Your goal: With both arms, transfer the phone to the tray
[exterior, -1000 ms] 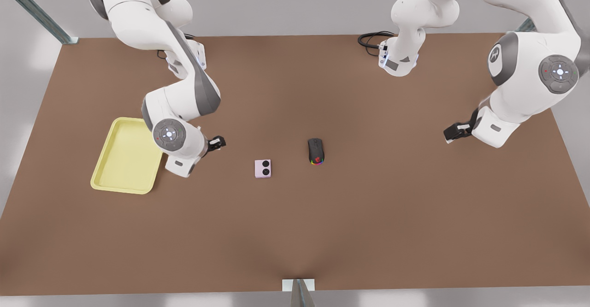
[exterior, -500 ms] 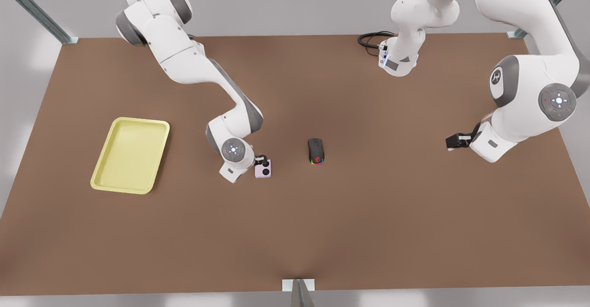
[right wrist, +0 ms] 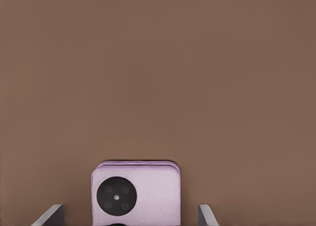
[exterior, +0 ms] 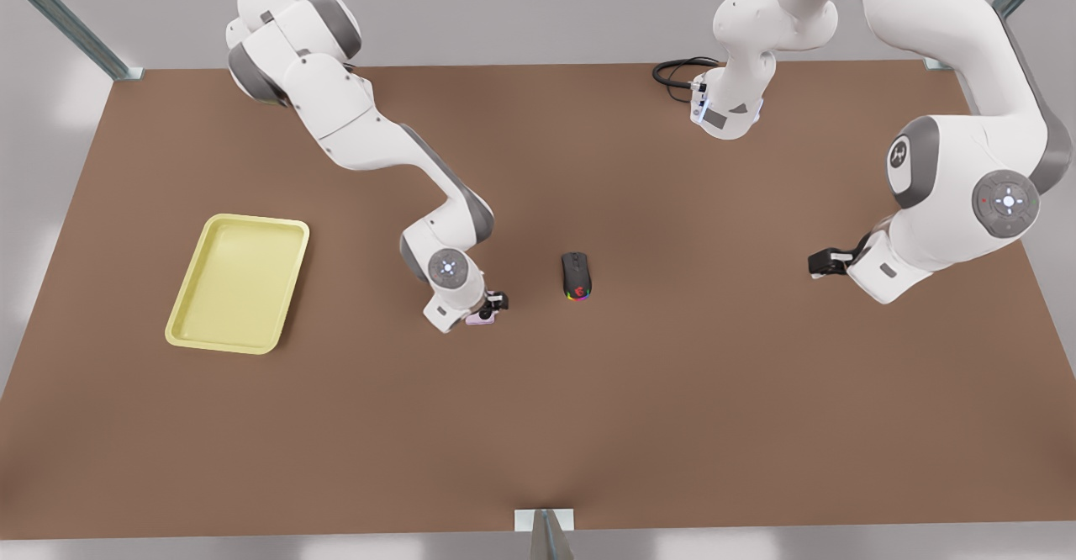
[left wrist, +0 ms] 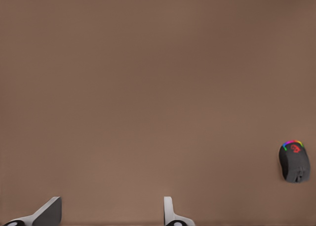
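My right gripper (exterior: pixel 489 306) hangs over the phone (right wrist: pixel 135 192), fingers spread wide past its edges; the left gripper (exterior: pixel 820 262) waits open well away from the mouse (left wrist: pixel 295 160). It looks light, stiff and smooth, so I'd pinch its flat sides.

the front view looks steeply down from high above the table (exterior: pixel 538 425), taking in the whole top. the left wrist view faces the table from farther off, sharing the mouse (left wrist: pixel 295 160) with the front view. the right wrist view sits close over the phone (right wrist: pixel 136 192), shared likewise.
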Available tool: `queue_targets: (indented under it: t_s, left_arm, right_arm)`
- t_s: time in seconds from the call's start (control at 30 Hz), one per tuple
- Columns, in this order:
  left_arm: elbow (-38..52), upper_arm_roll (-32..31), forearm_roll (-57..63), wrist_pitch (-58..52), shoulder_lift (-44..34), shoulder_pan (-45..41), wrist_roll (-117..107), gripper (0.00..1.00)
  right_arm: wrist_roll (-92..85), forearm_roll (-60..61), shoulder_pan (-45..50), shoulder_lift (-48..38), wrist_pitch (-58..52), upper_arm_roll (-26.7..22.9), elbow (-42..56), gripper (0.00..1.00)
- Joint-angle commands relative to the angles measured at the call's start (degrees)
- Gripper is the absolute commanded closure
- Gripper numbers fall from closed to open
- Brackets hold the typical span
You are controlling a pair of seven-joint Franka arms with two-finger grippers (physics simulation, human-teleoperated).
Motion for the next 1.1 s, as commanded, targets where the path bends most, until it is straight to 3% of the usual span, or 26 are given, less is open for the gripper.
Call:
queue_targets:
  t_s: [0.0, 1.03, 1.07]
  left_arm:
    - [0.03, 0.0, 0.03, 0.06, -0.02, 0.0, 3.31, 0.0]
    - [0.03, 0.0, -0.05, 0.68, 0.5, 0.0, 3.31, 0.0]
    - [0.03, 0.0, -0.05, 0.68, 0.5, 0.0, 3.31, 0.0]
  right_arm:
    - [6.41, -0.11, 0.1, 0.25, 2.35, 0.0, -0.02, 0.0]
    - [6.41, -1.34, 0.01, 1.75, 4.63, -0.17, -1.42, 0.0]
    - [6.41, -1.34, 0.01, 1.75, 4.63, -0.17, -1.42, 0.04]
